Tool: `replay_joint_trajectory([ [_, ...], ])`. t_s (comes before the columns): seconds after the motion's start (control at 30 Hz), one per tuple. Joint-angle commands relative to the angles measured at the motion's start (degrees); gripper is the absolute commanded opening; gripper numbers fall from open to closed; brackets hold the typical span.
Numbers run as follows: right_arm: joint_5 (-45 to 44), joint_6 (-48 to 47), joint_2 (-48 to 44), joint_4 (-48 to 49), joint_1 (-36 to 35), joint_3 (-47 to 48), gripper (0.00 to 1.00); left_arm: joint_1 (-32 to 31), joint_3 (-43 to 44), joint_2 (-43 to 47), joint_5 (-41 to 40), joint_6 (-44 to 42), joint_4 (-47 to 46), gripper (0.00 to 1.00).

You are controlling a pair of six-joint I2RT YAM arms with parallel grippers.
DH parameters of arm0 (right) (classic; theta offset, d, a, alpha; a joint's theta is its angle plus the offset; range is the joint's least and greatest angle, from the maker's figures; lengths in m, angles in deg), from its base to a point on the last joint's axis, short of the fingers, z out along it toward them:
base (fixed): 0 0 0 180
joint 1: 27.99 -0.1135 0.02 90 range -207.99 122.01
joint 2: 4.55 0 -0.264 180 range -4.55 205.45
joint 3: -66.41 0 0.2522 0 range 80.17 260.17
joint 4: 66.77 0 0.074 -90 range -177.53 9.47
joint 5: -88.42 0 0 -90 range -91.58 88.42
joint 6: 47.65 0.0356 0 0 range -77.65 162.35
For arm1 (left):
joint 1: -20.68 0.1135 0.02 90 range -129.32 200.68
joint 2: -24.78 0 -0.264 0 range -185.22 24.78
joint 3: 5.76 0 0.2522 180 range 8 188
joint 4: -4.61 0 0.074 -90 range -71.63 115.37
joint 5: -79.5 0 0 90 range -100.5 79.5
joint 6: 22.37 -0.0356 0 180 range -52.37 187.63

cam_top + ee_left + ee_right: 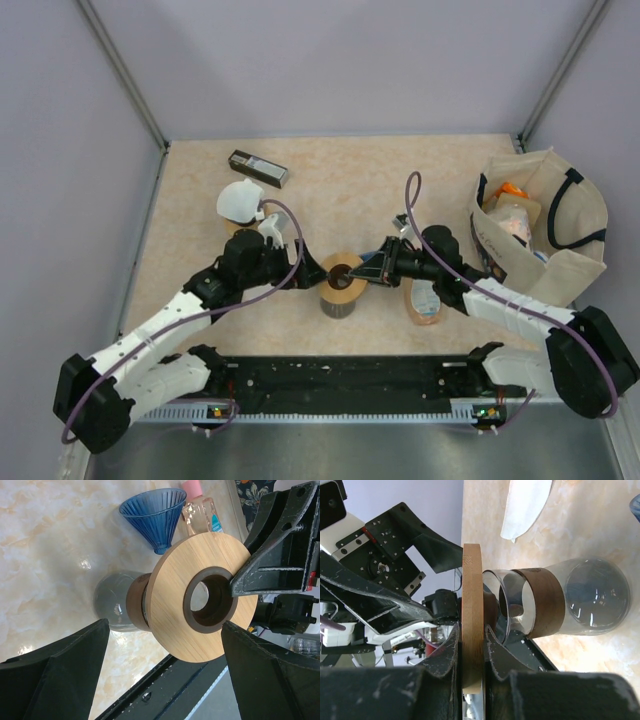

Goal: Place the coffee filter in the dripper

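Wooden ring (471, 620) atop glass carafe (580, 602), right end effector (471, 647) clamped on its rim; left end effector (165, 627) gaping. We judge little done: filter (240, 200) lies far left on tabletop (400, 170), blue dripper (155, 515) empty.

Overhead; both wrists close on carafe (342, 291)

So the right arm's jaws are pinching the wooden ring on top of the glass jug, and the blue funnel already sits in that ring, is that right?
Not quite. The blue funnel is not in the wooden ring: its hole is empty, and the funnel rests apart on the table beyond the glass jug. The left wrist view shows it. The rest holds.
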Motion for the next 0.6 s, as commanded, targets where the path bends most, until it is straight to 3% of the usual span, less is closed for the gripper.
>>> replay_joint_trajectory([
  [0.0,1.06,-0.44,-0.25,3.06,-0.76,0.36,0.08,-0.84,0.07,-1.48,0.52,1.01,-4.21,0.98],
  [0.13,0.8,-0.96,-0.78,1.91,-0.67,0.01,0.13,-1.19,0.42,-2.54,0.34,0.66,-4.3,0.98],
  [0.33,0.27,-2.46,-1.74,-1.34,-0.76,0.62,0.35,-1.71,0.43,-2.98,-0.71,0.31,-4.04,0.98],
  [0.57,-0.87,-6.14,-3.5,-7.39,-0.76,3.69,0.5,-1.98,0.69,-3.15,-1.23,0.22,-3.42,0.98],
])
